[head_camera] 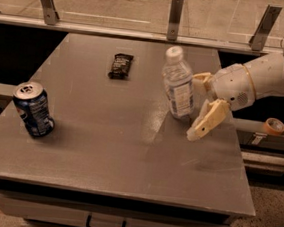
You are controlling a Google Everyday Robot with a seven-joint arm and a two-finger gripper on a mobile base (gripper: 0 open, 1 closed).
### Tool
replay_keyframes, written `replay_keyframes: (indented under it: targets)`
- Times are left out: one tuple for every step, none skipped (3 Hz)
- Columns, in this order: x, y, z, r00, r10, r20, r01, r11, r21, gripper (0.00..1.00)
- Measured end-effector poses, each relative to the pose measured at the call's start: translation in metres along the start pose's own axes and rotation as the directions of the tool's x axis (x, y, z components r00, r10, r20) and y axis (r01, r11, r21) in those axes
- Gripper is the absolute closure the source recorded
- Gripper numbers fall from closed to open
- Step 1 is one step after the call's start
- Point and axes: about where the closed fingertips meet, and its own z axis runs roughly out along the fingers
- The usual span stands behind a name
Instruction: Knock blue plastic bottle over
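Observation:
The blue plastic bottle (178, 85) is a clear bottle with a white cap and a white-and-blue label. It stands on the right half of the grey table (103, 147) and leans to the left, its cap tipped away from the arm. My gripper (203, 103) comes in from the right and is right against the bottle's right side. Its two tan fingers (208, 120) are spread apart and hold nothing. One finger is in front of the bottle's base, the other behind its middle.
A short blue soda can (33, 109) stands near the table's left edge. A dark snack packet (121, 66) lies at the back middle. A roll of tape (274, 126) sits on a ledge to the right. A railing runs behind the table.

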Motion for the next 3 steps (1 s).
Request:
replay_keyframes:
  targets:
    - [-0.028,0.022,0.015,0.998,-0.046,0.043,0.049,0.9959,-0.076,0.0]
    - [-0.037,0.033,0.028,0.997,-0.067,0.042,0.071,0.9911,-0.112,0.0]
    - [-0.036,0.037,0.033,0.997,-0.067,0.026,0.07,0.9904,-0.119,0.0]
